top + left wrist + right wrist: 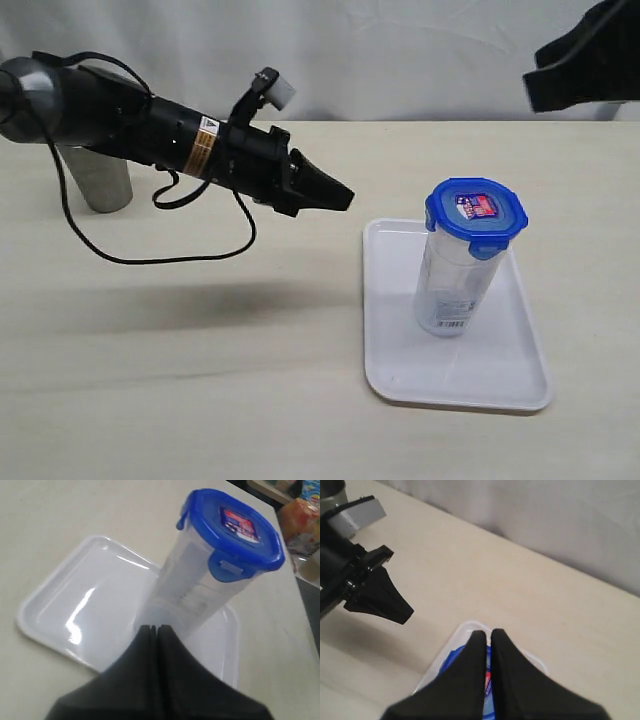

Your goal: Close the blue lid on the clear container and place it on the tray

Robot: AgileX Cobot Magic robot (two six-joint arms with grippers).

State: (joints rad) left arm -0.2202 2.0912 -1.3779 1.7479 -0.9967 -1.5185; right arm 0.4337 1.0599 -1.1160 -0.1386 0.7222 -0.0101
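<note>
The clear container (452,285) stands upright on the white tray (398,350) with the blue lid (476,212) on its mouth and the red-and-white sticker facing up. My left gripper (345,195) hangs in the air to the left of the container, apart from it, with its jaws shut on nothing. In the left wrist view the shut gripper (156,628) points at the container (190,580), the lid (235,527) and the tray (85,605). My right gripper (487,632) is high above the lid (451,659) and the tray (465,626), shut and empty.
A steel cup (100,180) stands at the back left of the table, behind the left arm. A black cable (170,255) loops down from that arm. The right arm's dark end (585,65) shows at the top right corner.
</note>
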